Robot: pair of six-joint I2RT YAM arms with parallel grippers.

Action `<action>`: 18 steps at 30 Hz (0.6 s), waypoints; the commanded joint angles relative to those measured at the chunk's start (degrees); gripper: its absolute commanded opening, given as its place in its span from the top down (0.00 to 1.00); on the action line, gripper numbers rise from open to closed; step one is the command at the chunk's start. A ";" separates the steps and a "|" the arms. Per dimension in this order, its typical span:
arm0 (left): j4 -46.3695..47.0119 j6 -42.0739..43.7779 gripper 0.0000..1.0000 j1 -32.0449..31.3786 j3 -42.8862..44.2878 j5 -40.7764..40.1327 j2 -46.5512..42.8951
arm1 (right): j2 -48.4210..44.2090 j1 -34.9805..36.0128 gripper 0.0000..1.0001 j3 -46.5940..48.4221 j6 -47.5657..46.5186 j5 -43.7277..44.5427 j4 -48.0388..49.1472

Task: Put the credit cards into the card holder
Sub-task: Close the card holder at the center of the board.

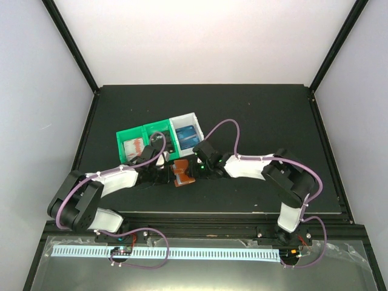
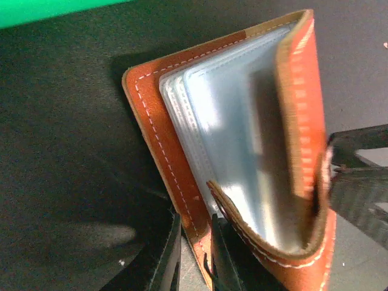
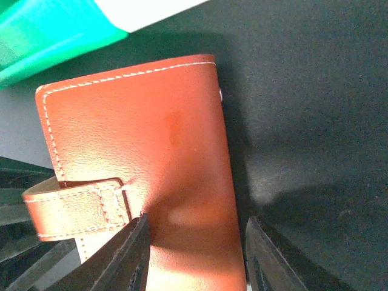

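Note:
The reddish-brown leather card holder [image 1: 181,174] stands partly open on the black mat between my two grippers. In the left wrist view its clear greyish pockets [image 2: 233,139] show, and no card is visible in them. My left gripper [image 2: 193,257] is shut on the lower edge of the card holder's left cover [image 2: 167,163]. In the right wrist view the outer cover [image 3: 151,133] and snap tab [image 3: 76,206] fill the left and middle of the frame. My right gripper [image 3: 197,260] is open, with one finger lying on the leather and the other just past its edge. Blue credit cards [image 1: 187,137] lie in the white bin, red-and-white ones [image 1: 133,146] in the green bin.
The green bin [image 1: 123,134] and the white bin [image 1: 183,119] stand side by side just behind the card holder, close to both wrists. The green bin's edge shows in the left wrist view [image 2: 54,11] and the right wrist view [image 3: 54,36].

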 commanded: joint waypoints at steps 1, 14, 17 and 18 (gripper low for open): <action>0.66 1.48 0.83 -0.36 1.26 2.39 1.93 | 2.40 -0.11 0.55 1.84 -1.80 0.35 -1.41; 1.19 1.97 0.84 -0.37 1.19 1.78 4.39 | 7.09 -0.65 0.51 -4.30 1.88 -21.97 17.98; 1.28 1.98 0.84 -0.36 1.05 1.57 4.69 | 7.31 -0.62 0.51 -5.79 4.58 -24.43 24.49; 1.34 1.93 0.84 -0.37 0.94 1.51 4.67 | 7.37 -0.62 0.50 -6.06 5.17 -24.64 26.05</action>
